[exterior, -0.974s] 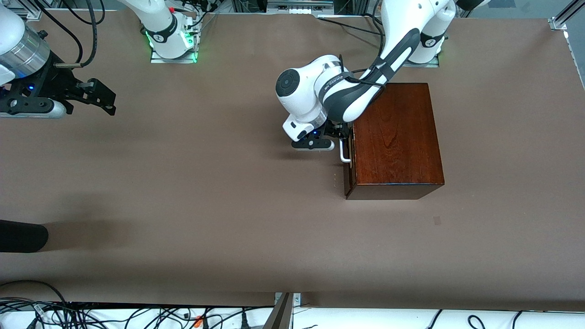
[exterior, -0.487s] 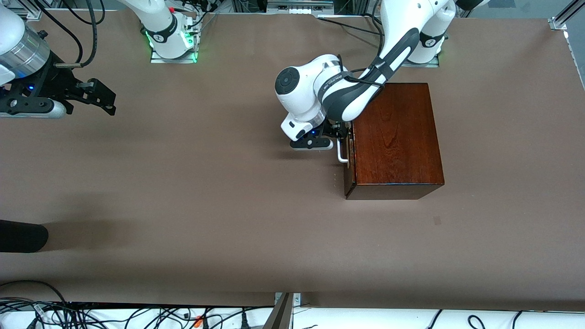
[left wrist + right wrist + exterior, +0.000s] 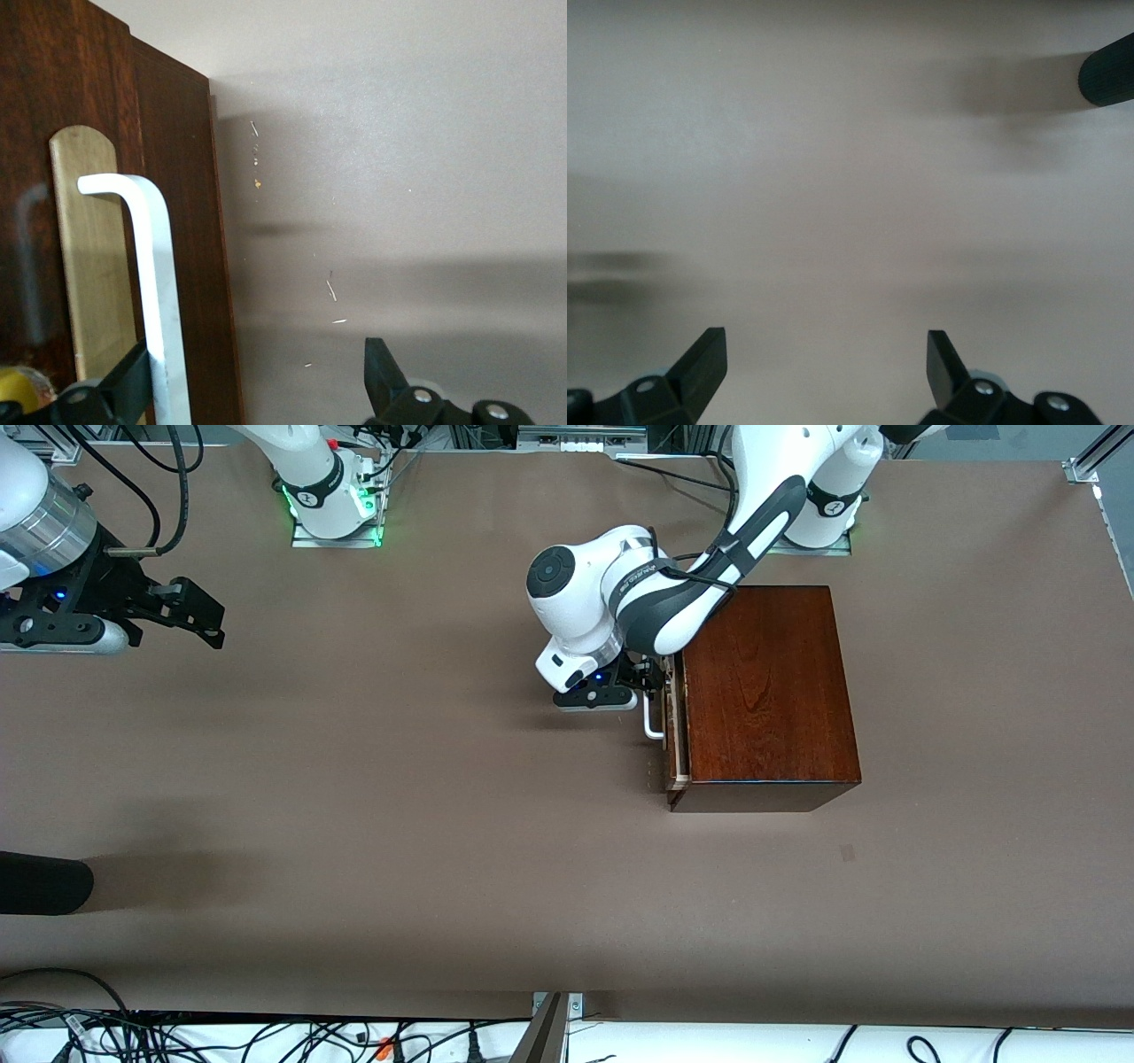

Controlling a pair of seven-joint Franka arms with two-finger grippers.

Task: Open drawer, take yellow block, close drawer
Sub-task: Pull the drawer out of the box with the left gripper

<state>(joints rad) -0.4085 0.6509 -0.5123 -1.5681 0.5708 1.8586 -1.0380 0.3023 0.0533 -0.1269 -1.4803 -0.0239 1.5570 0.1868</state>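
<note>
Hooking the white U-shaped bar handle (image 3: 653, 720) of the dark wooden box's drawer (image 3: 675, 731), barely ajar, left gripper (image 3: 649, 682) spread; right gripper (image 3: 190, 613) open, waiting well apart; yellow block partly seen.

Table (image 3: 399, 797): broad, covered in plain brown matte sheet, soft shadows across it. Dark patch mark (image 3: 848, 853) on sheet near front edge. Cables (image 3: 177, 1036): black tangle along white strip under front edge. Metal bracket (image 3: 551, 1027) at middle of front edge. Aluminium frame rail (image 3: 1103, 447) at corner. Black rounded object (image 3: 44, 882) at edge. Lighting even, overhead.
</note>
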